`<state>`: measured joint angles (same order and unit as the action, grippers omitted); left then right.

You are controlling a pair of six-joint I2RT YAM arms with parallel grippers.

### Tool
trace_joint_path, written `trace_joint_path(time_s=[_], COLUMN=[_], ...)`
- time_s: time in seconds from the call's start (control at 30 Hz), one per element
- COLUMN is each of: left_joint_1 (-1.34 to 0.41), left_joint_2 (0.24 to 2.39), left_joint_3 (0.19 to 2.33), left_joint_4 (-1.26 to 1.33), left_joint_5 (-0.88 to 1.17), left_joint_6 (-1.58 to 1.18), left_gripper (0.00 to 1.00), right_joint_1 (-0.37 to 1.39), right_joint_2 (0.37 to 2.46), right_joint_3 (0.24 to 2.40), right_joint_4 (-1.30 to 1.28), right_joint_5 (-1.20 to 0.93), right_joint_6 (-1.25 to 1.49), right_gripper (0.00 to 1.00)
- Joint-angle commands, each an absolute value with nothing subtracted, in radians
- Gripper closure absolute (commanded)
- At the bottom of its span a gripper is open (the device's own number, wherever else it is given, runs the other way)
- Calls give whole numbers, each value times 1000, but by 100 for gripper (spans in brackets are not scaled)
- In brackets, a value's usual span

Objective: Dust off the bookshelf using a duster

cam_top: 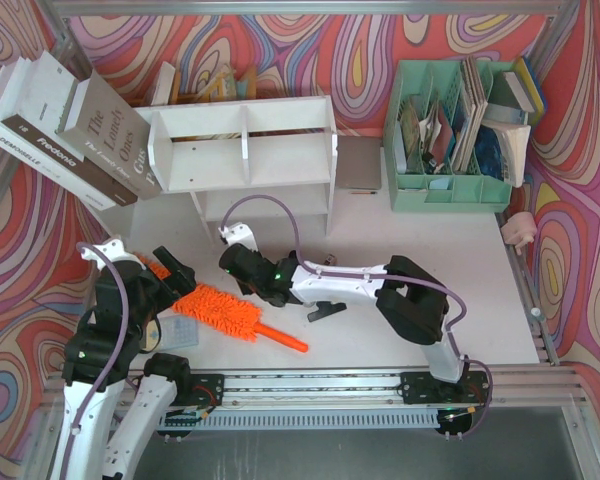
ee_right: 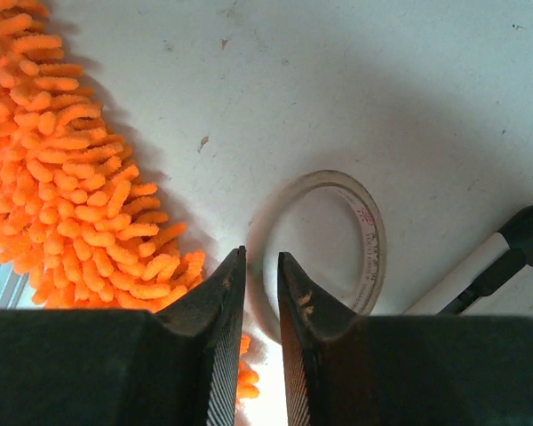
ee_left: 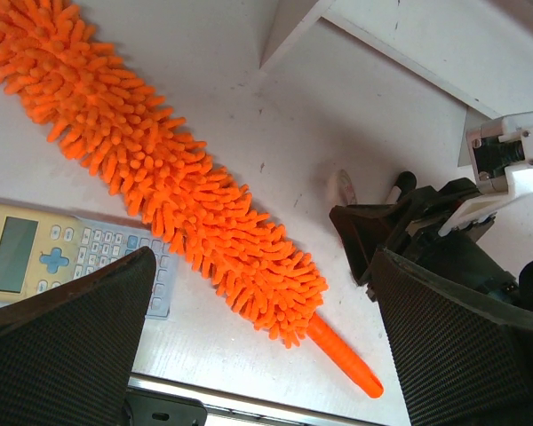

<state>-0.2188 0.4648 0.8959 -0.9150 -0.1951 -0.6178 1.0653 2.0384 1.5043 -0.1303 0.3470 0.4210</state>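
Observation:
The orange fluffy duster [cam_top: 223, 310] lies flat on the white table in front of the white bookshelf [cam_top: 245, 145], its handle [ee_left: 342, 359] pointing toward the near edge. My left gripper [cam_top: 170, 272] hangs over it, wide open, with the duster's fluffy part below the spread fingers and untouched. My right gripper [cam_top: 242, 262] reaches left beside the duster [ee_right: 62, 177]. Its jaws [ee_right: 262, 266] are slightly open above the rim of a clear tape ring [ee_right: 364, 240] lying on the table.
A calculator [ee_left: 35, 253] lies partly under the duster. A black-and-white marker [ee_right: 489, 266] rests by the tape ring. Large books [cam_top: 70, 130] lean against the shelf's left side. A mint-green organizer [cam_top: 450, 185] stands at back right.

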Motion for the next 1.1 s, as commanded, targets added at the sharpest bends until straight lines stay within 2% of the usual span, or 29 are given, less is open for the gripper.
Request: trace_joint_path(time_s=[0.0, 0.2, 0.4, 0.57, 0.83, 0.9, 0.97, 1.07], left_joint_1=[-212, -212, -212, -212, -212, -212, -212, -212], left_joint_2=[461, 464, 467, 481, 526, 528, 523, 503], left_joint_3=[904, 903, 902, 897, 894, 889, 885, 871], left_joint_4=[-917, -916, -916, -915, -918, -914, -911, -902], left_joint_5=[-207, -207, -210, -219, -236, -242, -246, -266], left_joint_6=[-624, -623, -627, -638, -657, -658, -661, -670], left_gripper=[2, 2, 2, 2, 2, 2, 2, 2], right_joint_1=[1055, 1055, 1058, 1088, 1169, 1192, 1229, 1233], right_joint_2=[2063, 2042, 1935, 1808, 1644, 1608, 1575, 1600], right_joint_3=[1541, 1552, 1484, 1333, 1090, 1005, 925, 967], right_joint_4=[-117, -135, -139, -81, 56, 172, 294, 225], right_joint_5=[351, 345, 303, 288, 321, 353, 374, 323], right_joint_6=[405, 398, 365, 323, 296, 264, 222, 228], right_gripper=[70, 51, 45, 38, 31, 21, 17, 17])
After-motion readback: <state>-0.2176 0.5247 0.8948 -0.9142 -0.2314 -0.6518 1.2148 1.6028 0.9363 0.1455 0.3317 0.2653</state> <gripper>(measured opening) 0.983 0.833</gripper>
